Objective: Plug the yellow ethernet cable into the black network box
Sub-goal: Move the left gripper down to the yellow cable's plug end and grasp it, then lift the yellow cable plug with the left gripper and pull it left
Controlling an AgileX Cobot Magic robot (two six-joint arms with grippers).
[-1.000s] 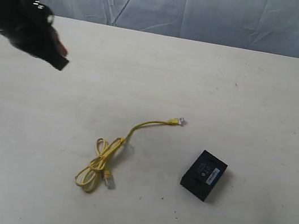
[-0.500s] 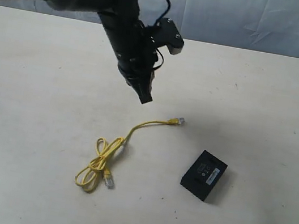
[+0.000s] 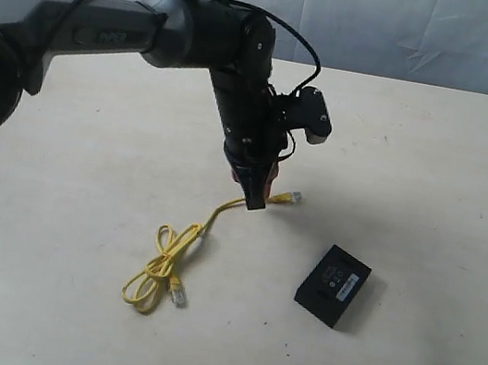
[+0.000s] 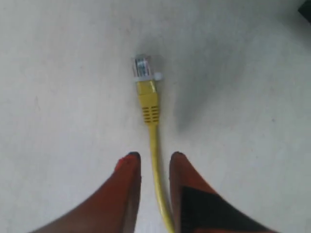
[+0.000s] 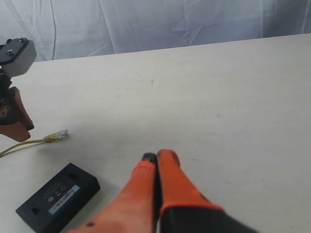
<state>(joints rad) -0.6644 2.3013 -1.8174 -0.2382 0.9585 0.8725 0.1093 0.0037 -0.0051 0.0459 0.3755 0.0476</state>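
Exterior view: black network box [image 3: 327, 290], white label [image 3: 351, 284] illegible.

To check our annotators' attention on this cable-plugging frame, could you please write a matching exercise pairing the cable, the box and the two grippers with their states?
Column one
1. yellow ethernet cable
2. black network box
3. left gripper
4. right gripper

Column two
A. fingers closed together, holding nothing
B. fingers apart, one on each side of the cord behind a plug
C. partly coiled, one plug end stretched out
D. lying flat, white label strip facing up

Pairs: 1-C, 2-D, 3-B, 4-A
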